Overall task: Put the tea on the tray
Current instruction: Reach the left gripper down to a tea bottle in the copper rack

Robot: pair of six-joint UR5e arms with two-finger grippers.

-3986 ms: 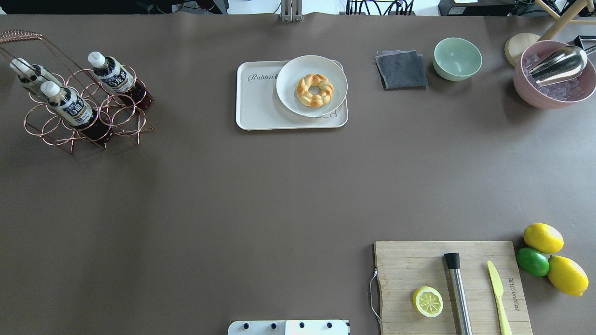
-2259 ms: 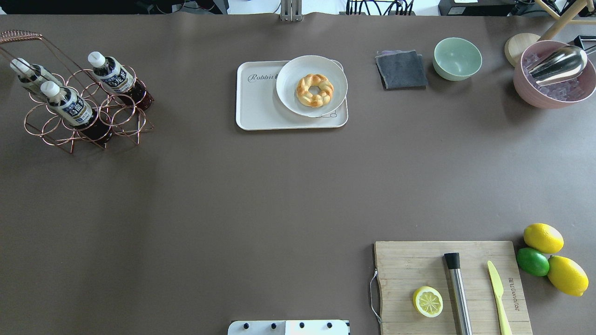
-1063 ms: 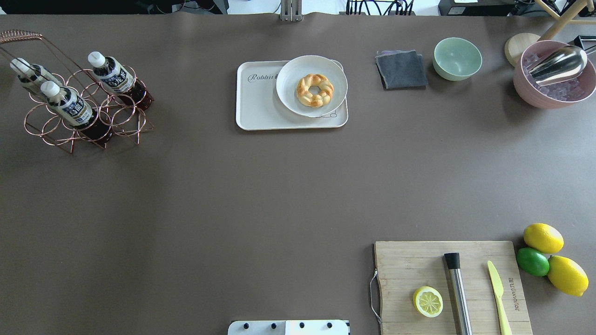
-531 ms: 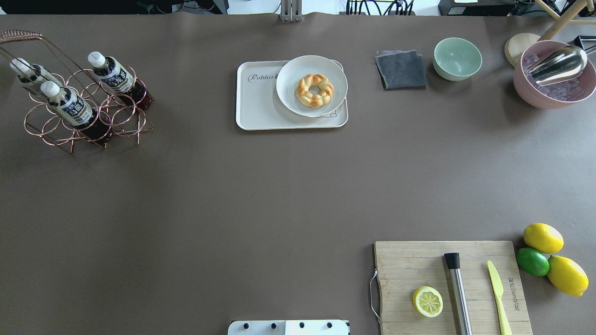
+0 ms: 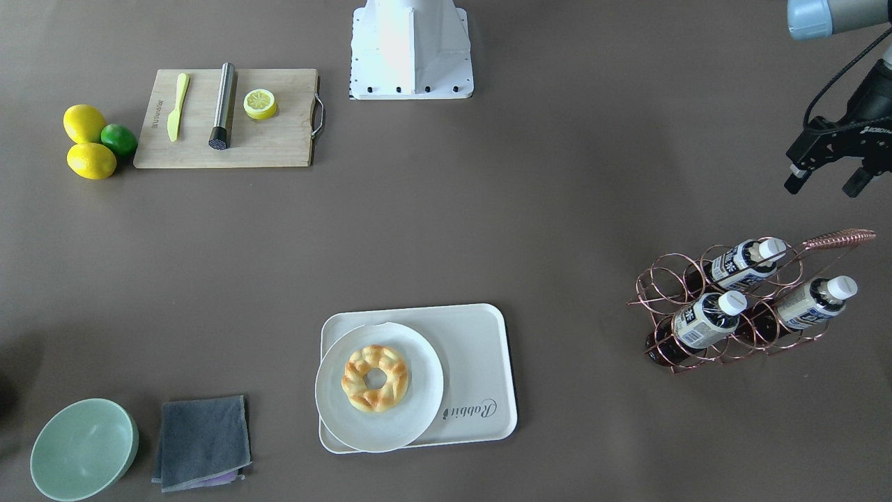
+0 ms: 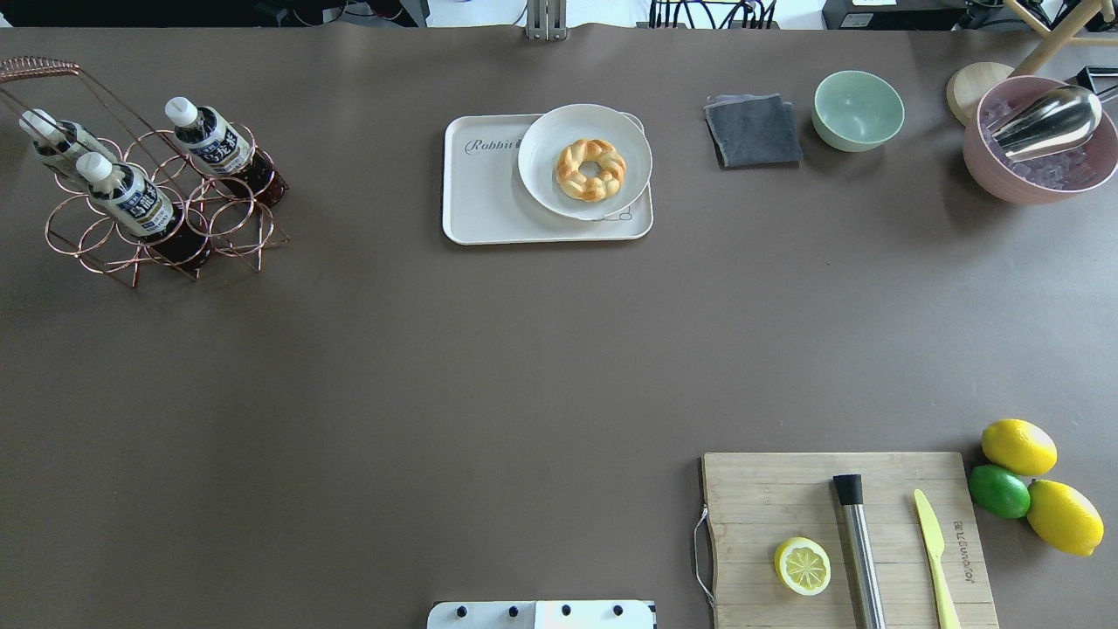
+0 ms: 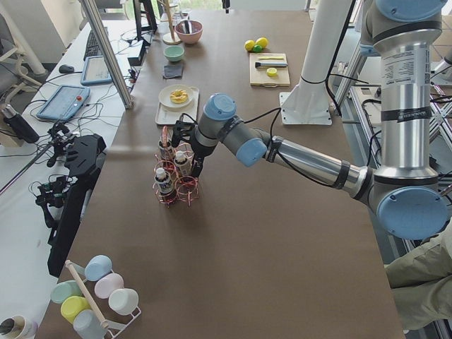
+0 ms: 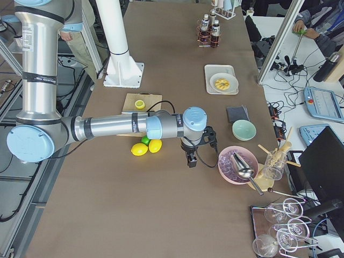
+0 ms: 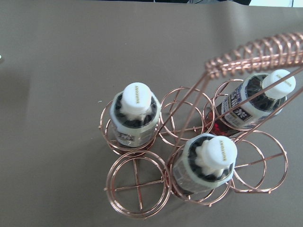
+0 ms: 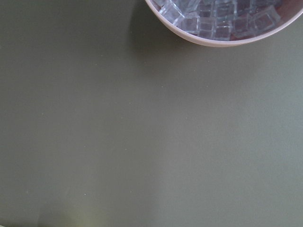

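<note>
Three tea bottles stand in a copper wire rack (image 6: 229, 220) at the table's far left: one (image 6: 210, 140), one (image 6: 131, 199) and one (image 6: 61, 140). They also show from the front (image 5: 704, 319) and from above in the left wrist view (image 9: 135, 113). The white "Rabbit" tray (image 6: 485, 201) lies mid-table and holds a round plate (image 6: 541, 188) with a doughnut (image 6: 591, 169). My left gripper (image 5: 824, 183) is open and empty, above and on the robot's side of the rack. My right gripper (image 8: 191, 157) hangs near the pink bowl; it is open.
A wooden board (image 6: 769, 498) carries a lemon half (image 6: 802, 566), a steel muddler (image 6: 860, 550) and a yellow knife (image 6: 935, 550). Lemons and a lime (image 6: 1000, 491) lie beside it. A grey cloth (image 6: 753, 131), green bowl (image 6: 858, 109) and pink ice bowl (image 6: 987, 166) stand far right.
</note>
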